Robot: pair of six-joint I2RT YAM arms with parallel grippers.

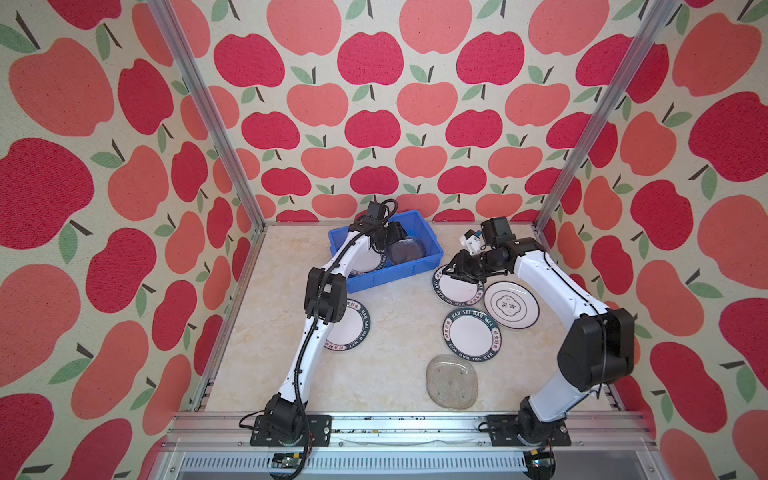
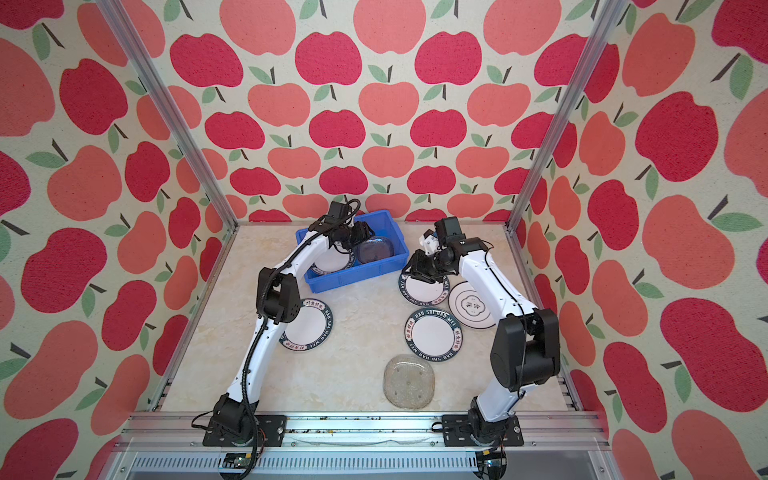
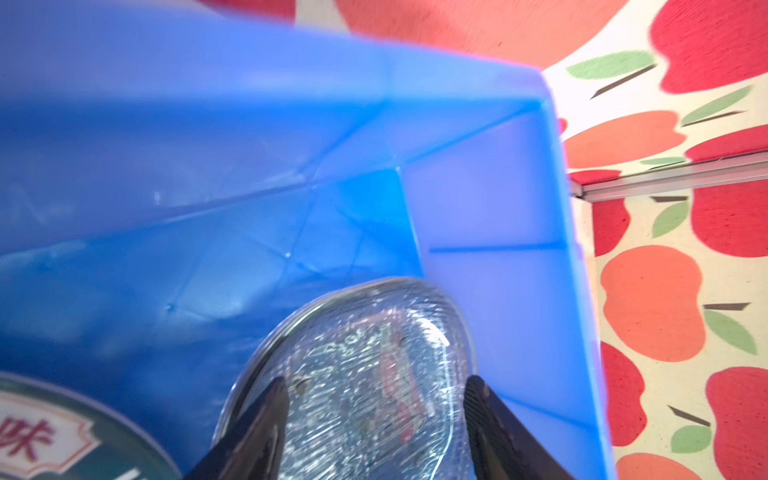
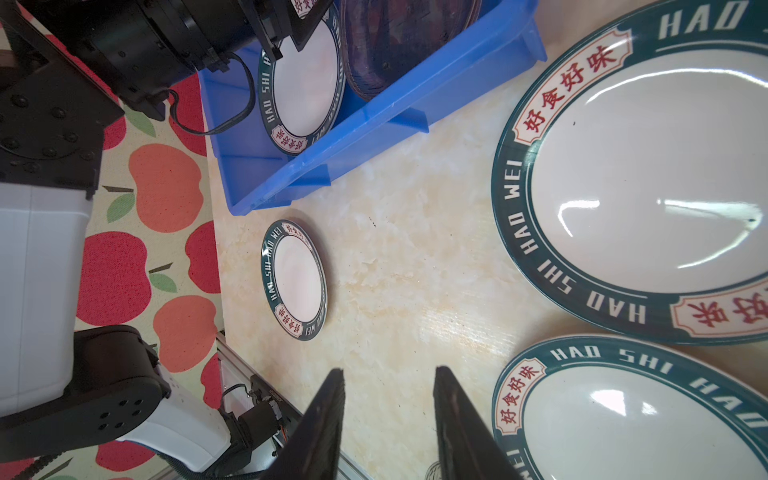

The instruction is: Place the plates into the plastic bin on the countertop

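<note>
My left gripper (image 3: pixel 376 386) is spread wide inside the blue bin (image 3: pixel 498 208), framing the clear glass plate (image 1: pixel 405 250) that lies there; I cannot tell whether they touch. My right gripper (image 4: pixel 388 370) is parted and holds nothing, above the countertop (image 4: pixel 415 270) beside a lettered plate (image 4: pixel 623 187).

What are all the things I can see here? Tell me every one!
blue bin: one, bright blue, back of the countertop.
green-rimmed plate in bin: one, white with dark green rim.
glass plates in bin: count unclear, clear, beside that plate.
green-rimmed plates on countertop: three, one under the left arm, two at the right.
emblem plate: one, white, right side.
glass plate on countertop: one, clear, front.
countertop: one, beige marble.
walls: apple-patterned, all around.
left tool: black, open, over the bin's glass.
right tool: black, open, empty.
</note>
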